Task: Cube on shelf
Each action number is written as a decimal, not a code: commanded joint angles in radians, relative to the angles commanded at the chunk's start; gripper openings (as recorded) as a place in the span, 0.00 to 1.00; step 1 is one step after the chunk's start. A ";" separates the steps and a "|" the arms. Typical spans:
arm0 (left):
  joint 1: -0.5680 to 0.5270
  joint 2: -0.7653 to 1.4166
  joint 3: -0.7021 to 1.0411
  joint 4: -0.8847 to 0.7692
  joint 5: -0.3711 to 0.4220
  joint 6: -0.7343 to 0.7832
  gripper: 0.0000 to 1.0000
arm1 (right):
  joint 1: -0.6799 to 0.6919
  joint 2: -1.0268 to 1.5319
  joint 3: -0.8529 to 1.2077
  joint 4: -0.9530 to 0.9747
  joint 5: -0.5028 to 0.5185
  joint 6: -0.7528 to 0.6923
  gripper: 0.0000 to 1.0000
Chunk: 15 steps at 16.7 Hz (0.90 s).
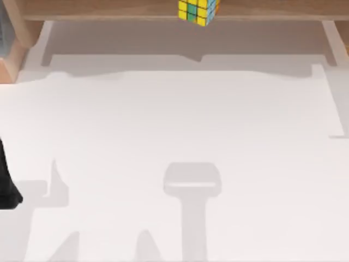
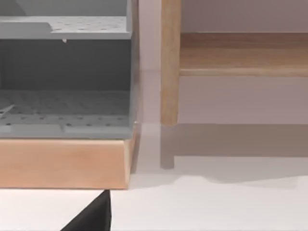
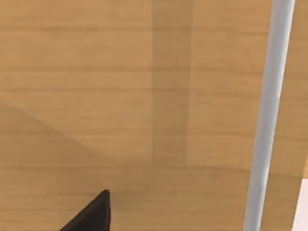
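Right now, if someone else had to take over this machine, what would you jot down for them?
Left arm: parked at the table's left edge; I can't tell how its fingers stand.
Right arm: its wrist camera looks at close wooden board; a dark finger tip shows at the frame edge, state unclear.
The cube sits on the shelf at the far side of the table, near the board's middle, with nothing gripping it.
Done: cube appears placed.
Left: probably only confirming it sits steady and bringing the right arm back.

White table (image 1: 174,136) crossed by soft grey shadows.
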 joint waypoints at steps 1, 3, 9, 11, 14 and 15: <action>0.000 0.000 0.000 0.000 0.000 0.000 1.00 | 0.000 0.000 0.000 0.000 0.000 0.000 0.92; 0.000 0.000 0.000 0.000 0.000 0.000 1.00 | 0.000 0.000 0.000 0.000 0.000 0.000 0.77; 0.000 0.000 0.000 0.000 0.000 0.000 1.00 | 0.000 0.000 0.000 0.000 0.000 0.000 0.32; 0.000 0.000 0.000 0.000 0.000 0.000 1.00 | 0.000 0.000 0.000 0.000 0.000 0.000 0.17; 0.000 0.000 0.000 0.000 0.000 0.000 1.00 | 0.000 0.000 0.000 0.000 0.000 0.000 0.00; 0.000 0.000 0.000 0.000 0.000 0.000 1.00 | 0.000 0.000 0.000 0.000 0.000 0.000 0.00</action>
